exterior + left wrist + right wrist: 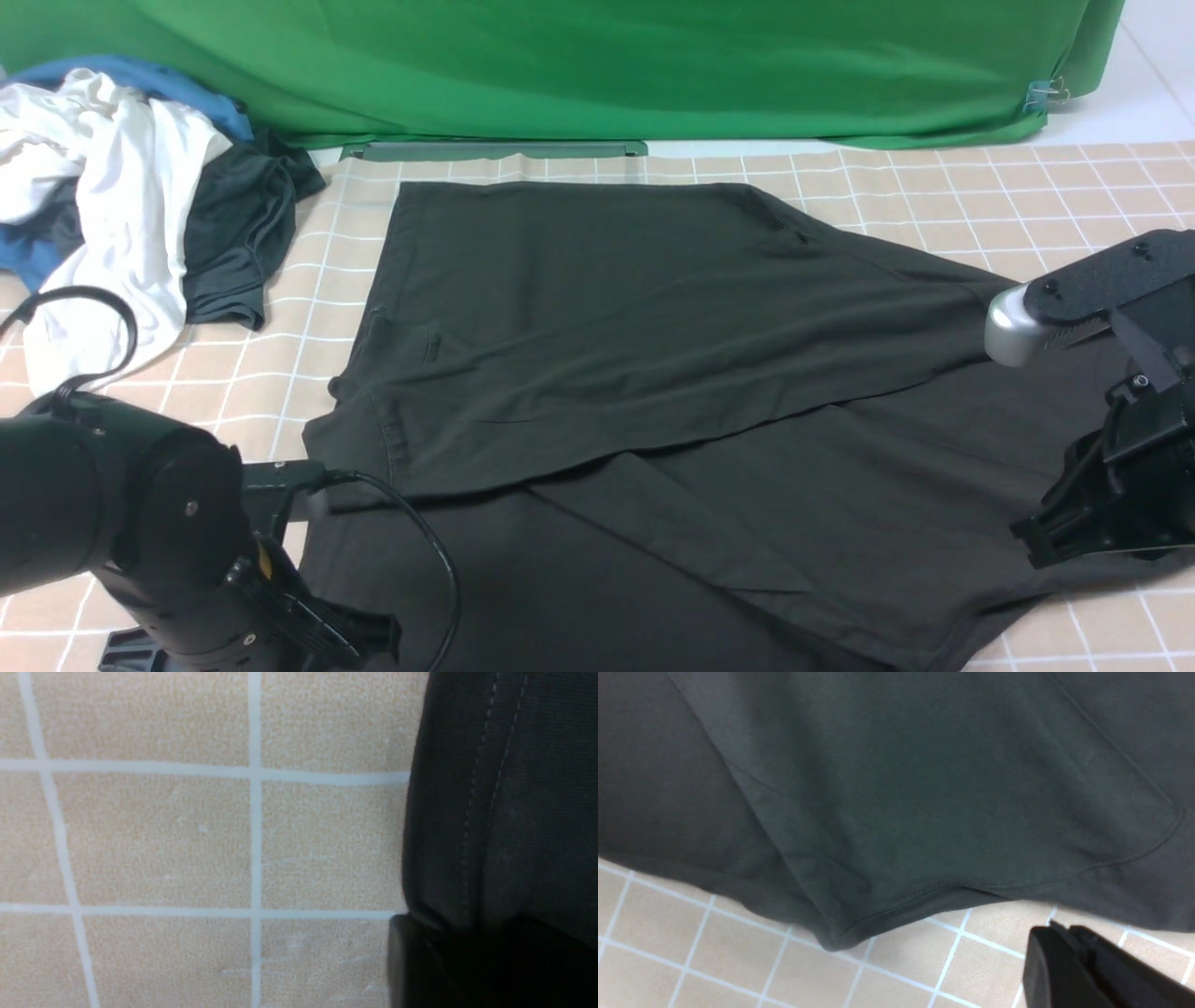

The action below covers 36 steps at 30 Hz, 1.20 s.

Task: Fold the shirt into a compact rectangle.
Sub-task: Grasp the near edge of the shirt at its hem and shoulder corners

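The black shirt (653, 373) lies spread on the checked table, with its far part folded over toward the front in a slanting flap; neither a logo nor a label shows. My left gripper (297, 485) is at the shirt's left edge. In the left wrist view the stitched hem (490, 812) runs down into the left gripper (434, 938), which is half open and closing on it. My right gripper (1032, 546) hovers at the shirt's right front edge. In the right wrist view its fingertips (1048, 947) are pressed together, holding nothing, just off the shirt's hem (896, 905).
A pile of clothes sits at the back left: a white garment (103, 177), a blue one (159, 84) and a small dark one (238, 233). A green backdrop (597, 65) closes the far side. The left arm's cable (439, 560) loops over the shirt's front.
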Tool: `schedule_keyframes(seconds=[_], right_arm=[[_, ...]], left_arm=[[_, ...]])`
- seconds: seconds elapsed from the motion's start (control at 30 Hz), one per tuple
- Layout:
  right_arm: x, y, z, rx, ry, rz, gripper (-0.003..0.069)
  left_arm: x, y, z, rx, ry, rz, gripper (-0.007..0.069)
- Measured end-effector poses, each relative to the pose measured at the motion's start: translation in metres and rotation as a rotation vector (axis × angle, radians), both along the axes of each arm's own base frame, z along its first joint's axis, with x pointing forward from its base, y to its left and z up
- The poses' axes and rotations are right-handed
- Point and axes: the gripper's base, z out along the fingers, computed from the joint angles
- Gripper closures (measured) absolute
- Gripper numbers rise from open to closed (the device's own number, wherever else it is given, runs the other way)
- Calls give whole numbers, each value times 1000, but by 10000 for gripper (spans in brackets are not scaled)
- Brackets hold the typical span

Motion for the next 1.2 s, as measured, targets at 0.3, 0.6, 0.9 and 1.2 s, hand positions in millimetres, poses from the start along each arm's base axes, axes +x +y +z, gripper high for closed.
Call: schedule_keyframes(seconds=[0.3, 0.6, 0.9, 1.2], right_arm=[[0, -28, -4, -96, 110, -28, 588], [-10, -42, -43, -22, 218, -25, 427], [17, -31, -87, 7, 177, 51, 68], [41, -26, -127, -29, 195, 105, 108]], left_arm=[[-10, 11, 37, 39, -95, -54, 591], [-26, 22, 59, 70, -130, -37, 591], [-23, 22, 59, 67, -159, -33, 591], [-19, 19, 60, 39, -207, -25, 591]])
